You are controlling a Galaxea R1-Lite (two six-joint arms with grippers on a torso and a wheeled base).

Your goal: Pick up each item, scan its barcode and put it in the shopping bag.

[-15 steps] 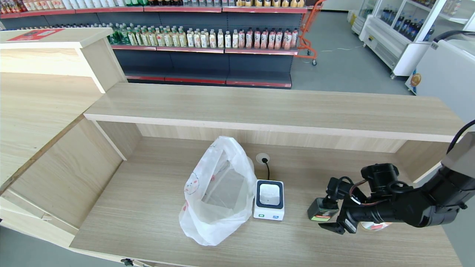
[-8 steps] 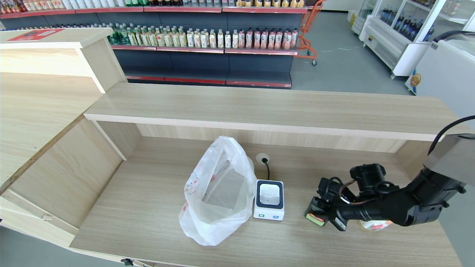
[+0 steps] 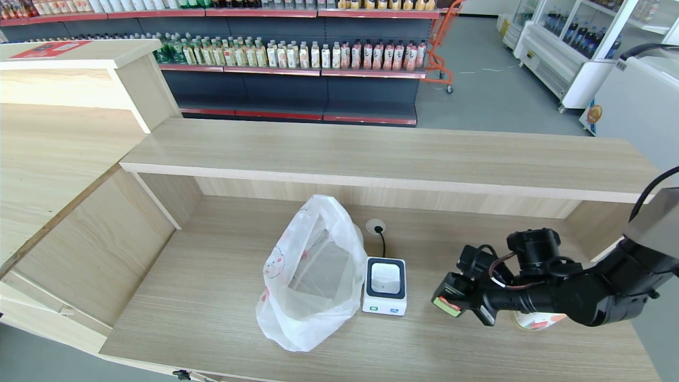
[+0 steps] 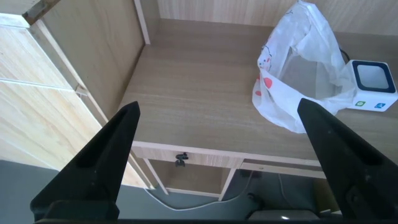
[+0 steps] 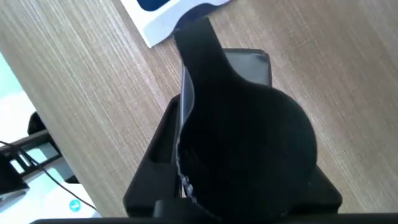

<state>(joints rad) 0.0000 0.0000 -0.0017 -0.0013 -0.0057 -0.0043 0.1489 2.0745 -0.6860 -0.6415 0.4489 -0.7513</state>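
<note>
One end effector [image 3: 455, 295] clasping box [image 3: 444, 306], near scanner [image 3: 385, 285]

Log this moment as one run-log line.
right gripper: shut on dark box, right of scanner | left gripper: open, empty | shopping bag: open, left of scanner

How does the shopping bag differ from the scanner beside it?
The shopping bag is soft, translucent plastic with its mouth open; the scanner is a rigid white box with a dark-framed window. The shopping bag stands taller and wider than the scanner. Both rest on the counter.
</note>
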